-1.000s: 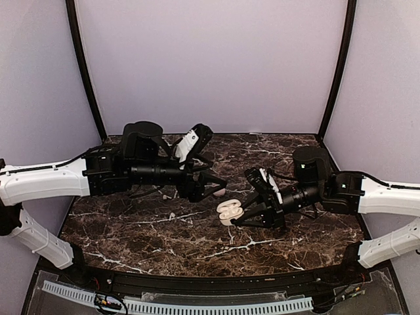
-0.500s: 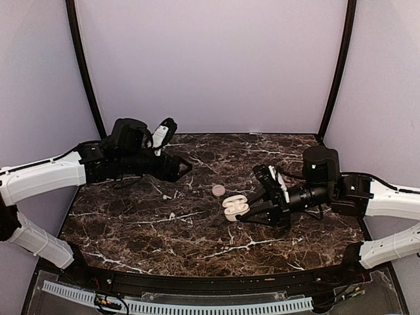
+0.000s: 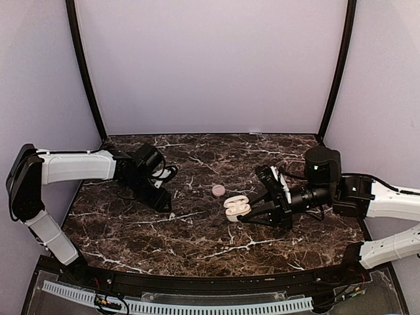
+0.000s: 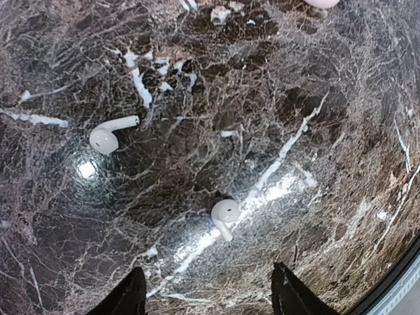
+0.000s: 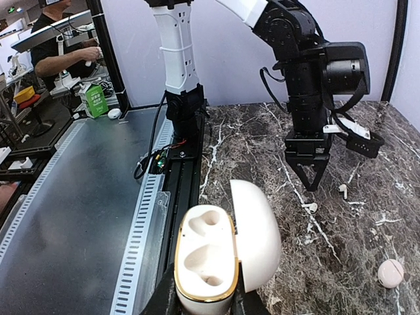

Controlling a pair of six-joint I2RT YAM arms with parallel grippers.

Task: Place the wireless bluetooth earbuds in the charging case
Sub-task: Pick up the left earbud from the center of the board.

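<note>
Marble tabletop [image 3: 197, 243] carries the two white buds loose: the first earbud [image 4: 108, 134] and the second earbud [image 4: 224, 213] lie apart from each other below the left claw [image 4: 209, 296], whose fingers stand apart around nothing. The right claw [image 3: 248, 211] is clamped on the charging case [image 5: 210, 256], lid open, both sockets empty. Nothing is seated yet; each bud has to be picked up, carried over and pressed in

Bare marble [image 4: 197, 118] rings both earbuds [image 4: 225, 212]; pink object [image 4: 321, 2], perhaps case, well aside.
</note>
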